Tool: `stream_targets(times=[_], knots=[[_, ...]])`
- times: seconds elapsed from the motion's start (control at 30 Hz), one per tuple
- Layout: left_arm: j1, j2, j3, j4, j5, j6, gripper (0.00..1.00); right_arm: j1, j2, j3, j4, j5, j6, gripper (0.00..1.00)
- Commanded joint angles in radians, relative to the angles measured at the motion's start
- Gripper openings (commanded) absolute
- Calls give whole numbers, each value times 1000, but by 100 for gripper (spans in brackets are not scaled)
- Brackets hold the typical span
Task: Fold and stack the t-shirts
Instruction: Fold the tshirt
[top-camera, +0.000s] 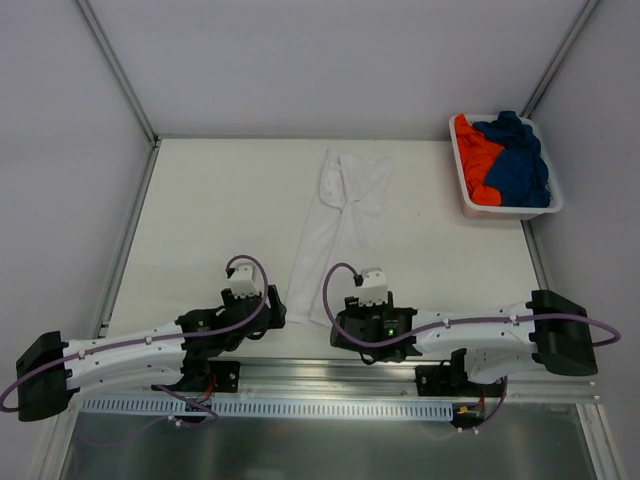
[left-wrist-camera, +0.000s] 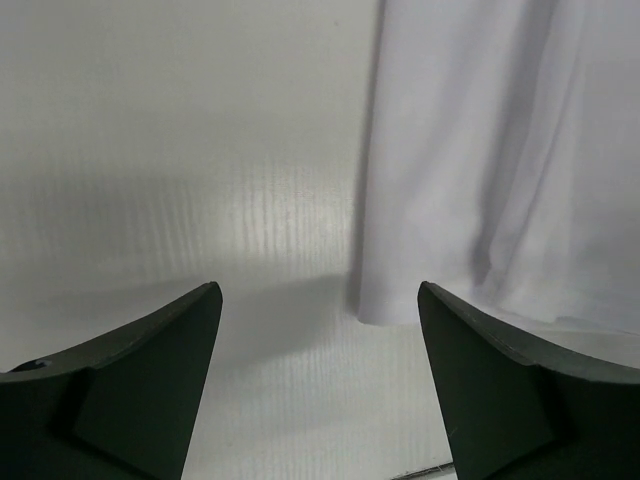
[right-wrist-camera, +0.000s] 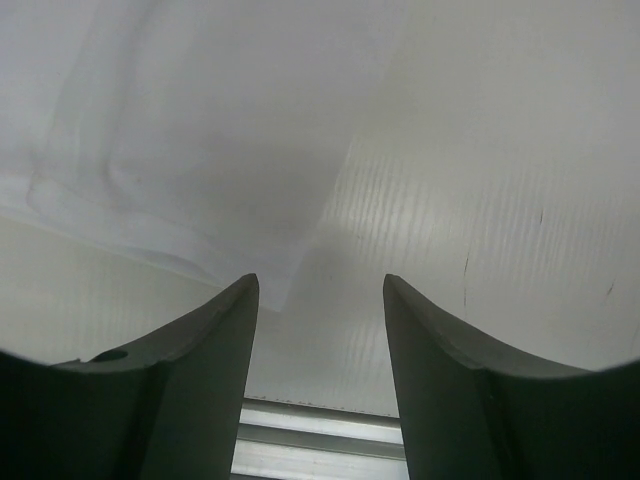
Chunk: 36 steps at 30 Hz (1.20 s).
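Observation:
The white t-shirt (top-camera: 335, 225) lies on the table, folded into a long narrow strip that runs from the far middle toward the near edge. My left gripper (top-camera: 272, 306) is open and empty just left of the strip's near end. Its wrist view shows the shirt's (left-wrist-camera: 500, 160) near-left corner just above the open gripper (left-wrist-camera: 320, 290). My right gripper (top-camera: 342, 322) is open and empty just right of the near end. Its wrist view shows the shirt's (right-wrist-camera: 190, 130) corner by the left fingertip of the gripper (right-wrist-camera: 320, 280). The orange t-shirt (top-camera: 475, 155) and the dark blue t-shirt (top-camera: 520, 160) lie crumpled in the basket.
A white plastic basket (top-camera: 505, 211) stands at the table's far right corner. Metal frame rails run along the left and right table edges. An aluminium rail (right-wrist-camera: 320, 440) lies at the near edge, right under my right gripper.

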Motion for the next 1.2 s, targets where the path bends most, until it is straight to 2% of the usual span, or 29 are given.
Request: stream_targets(times=[0.0,0.17,0.27,0.4,0.47,0.63,0.93,1.17], knots=[[8,-108,-68,151,78,54,81,23,0,-44,-11,30,149,57],[9,-240,-157,240,107,71,81,61,2,-159,170,17,235,57],[9,-264,-180,257,110,68,81,67,0,-239,297,3,258,57],[15,-250,-204,324,138,72,81,81,19,-273,368,17,273,56],[23,-236,-224,384,162,77,81,87,26,-265,367,27,279,56],[37,-201,-226,398,164,83,81,121,-15,-240,309,72,298,56],[66,-173,-232,440,194,95,80,207,-175,-138,48,204,330,56],[98,-104,-255,545,256,97,80,213,-199,-209,94,224,387,56]])
